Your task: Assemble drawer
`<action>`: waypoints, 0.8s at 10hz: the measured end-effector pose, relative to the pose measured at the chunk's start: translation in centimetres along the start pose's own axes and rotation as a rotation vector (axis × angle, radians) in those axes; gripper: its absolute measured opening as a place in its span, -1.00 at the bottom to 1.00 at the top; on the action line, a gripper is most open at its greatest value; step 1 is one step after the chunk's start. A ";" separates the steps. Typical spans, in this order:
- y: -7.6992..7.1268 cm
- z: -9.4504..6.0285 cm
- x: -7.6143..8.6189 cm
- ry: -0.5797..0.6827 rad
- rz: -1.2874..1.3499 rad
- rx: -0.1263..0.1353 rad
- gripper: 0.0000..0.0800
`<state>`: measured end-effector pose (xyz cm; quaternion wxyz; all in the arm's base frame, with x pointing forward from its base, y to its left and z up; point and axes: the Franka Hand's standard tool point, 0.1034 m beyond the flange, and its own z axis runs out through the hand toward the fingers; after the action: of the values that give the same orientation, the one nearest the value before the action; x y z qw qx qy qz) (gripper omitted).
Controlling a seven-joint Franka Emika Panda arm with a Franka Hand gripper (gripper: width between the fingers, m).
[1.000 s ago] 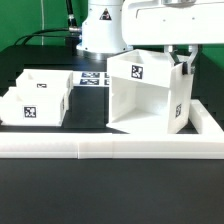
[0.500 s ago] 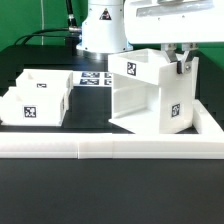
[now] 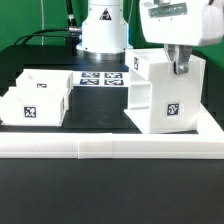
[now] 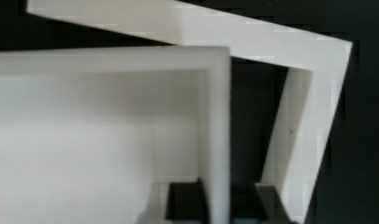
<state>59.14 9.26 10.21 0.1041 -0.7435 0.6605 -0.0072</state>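
1. Drawer housing [image 3: 165, 98] is being held upright at the exterior view's right, its top wall being clamped from above by the hand [image 3: 179, 66].
2. Trays [image 3: 35, 100] are being seen well apart from it, across the desk [image 3: 110, 195], toward the exterior view's left.

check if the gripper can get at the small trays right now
Probably not yet: the gripper grips the housing wall and must release first. Above the trays nothing blocks.

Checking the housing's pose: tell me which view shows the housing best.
The exterior view: it shows the whole housing, front tag included, with the hand on its top edge. The wrist view shows only close-up white walls.
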 end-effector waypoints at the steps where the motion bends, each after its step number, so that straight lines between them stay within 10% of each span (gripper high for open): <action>1: -0.3 0.2 0.1 -0.012 0.124 -0.007 -0.89; 8: -6.3 1.0 1.0 -0.020 0.168 0.016 -0.89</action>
<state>65.56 9.12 10.15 0.1171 -0.6847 0.7194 0.0037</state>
